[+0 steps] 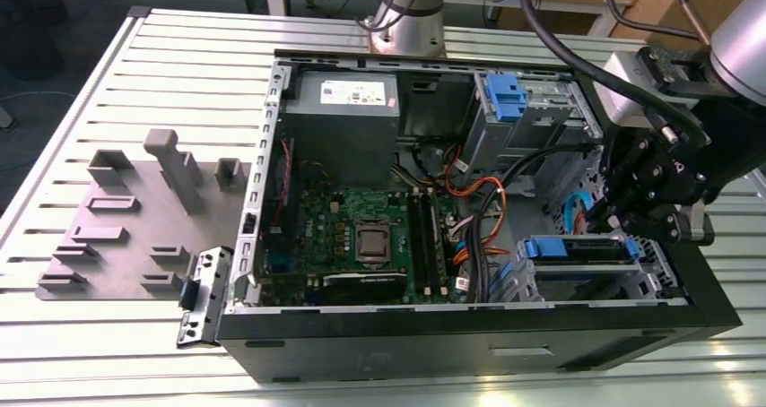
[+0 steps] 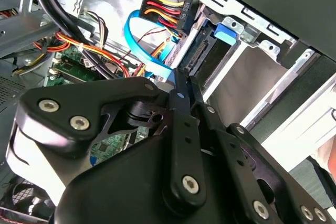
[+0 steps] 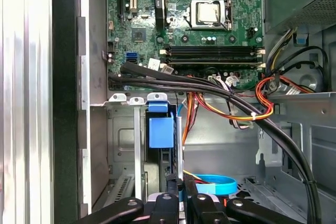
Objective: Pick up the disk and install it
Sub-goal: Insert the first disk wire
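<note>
Disk (image 3: 160,129) sits edge-on in the drive cage (image 3: 137,145), long axis running straight ahead of the gripper (image 3: 181,190) (fingers closed together, holding nothing).

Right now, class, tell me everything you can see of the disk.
The disk stands edge-on in a slot of the grey metal cage, in the case's corner on the exterior view's right. Its bright blue plastic carrier and tab show; the body between the cage walls is mostly hidden. The hand is close to its near edge; contact cannot be judged.
</note>
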### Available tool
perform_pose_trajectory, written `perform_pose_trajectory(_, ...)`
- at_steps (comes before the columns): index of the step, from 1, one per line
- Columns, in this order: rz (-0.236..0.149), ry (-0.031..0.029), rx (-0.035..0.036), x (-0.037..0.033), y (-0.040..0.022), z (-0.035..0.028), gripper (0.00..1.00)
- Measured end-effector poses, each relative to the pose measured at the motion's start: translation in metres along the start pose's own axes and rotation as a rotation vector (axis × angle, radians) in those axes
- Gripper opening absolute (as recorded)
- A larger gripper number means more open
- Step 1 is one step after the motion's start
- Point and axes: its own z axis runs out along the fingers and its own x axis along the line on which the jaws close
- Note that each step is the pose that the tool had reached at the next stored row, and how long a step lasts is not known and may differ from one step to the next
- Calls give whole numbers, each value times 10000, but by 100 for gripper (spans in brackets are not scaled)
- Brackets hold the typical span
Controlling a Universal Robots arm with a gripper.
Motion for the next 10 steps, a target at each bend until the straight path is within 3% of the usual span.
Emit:
perform_pose_trajectory(4, 1, -2, 0, 21, 0, 48, 16)
perform_pose_trajectory(10, 2, -2, 0, 34, -1, 54, 16)
